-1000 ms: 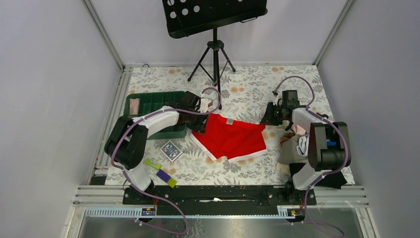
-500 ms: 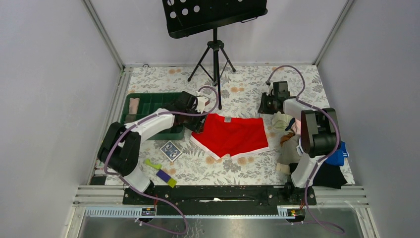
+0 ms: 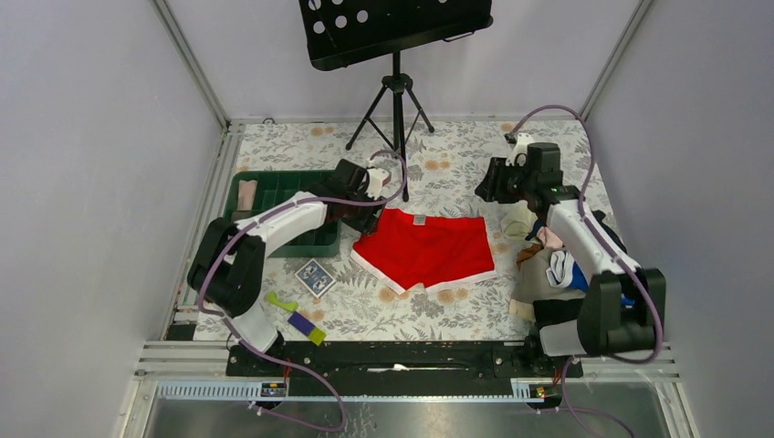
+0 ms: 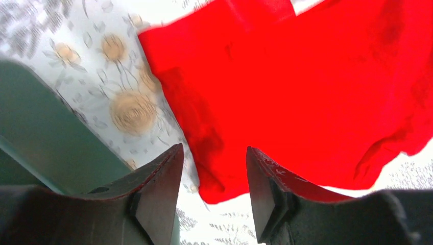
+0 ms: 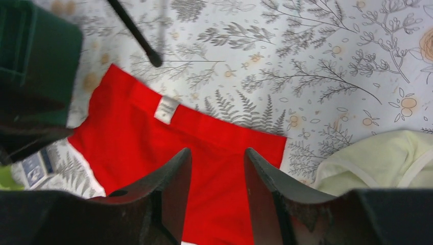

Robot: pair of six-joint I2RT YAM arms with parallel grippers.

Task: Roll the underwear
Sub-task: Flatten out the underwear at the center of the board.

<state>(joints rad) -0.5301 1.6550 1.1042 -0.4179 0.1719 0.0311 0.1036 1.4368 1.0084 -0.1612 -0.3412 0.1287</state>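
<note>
Left wrist view: my left gripper (image 4: 213, 153) hovers, jaws apart and empty, the underwear (image 4: 316, 92) just below; my right gripper (image 5: 217, 153) likewise

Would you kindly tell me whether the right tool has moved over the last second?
Yes. The right tool has drawn back from the underwear's far right corner toward the table's far edge.

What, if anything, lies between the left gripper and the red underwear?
Nothing visible does. The left gripper hangs open over the far left corner of the underwear. The green tray sits beside it, not in between.
</note>
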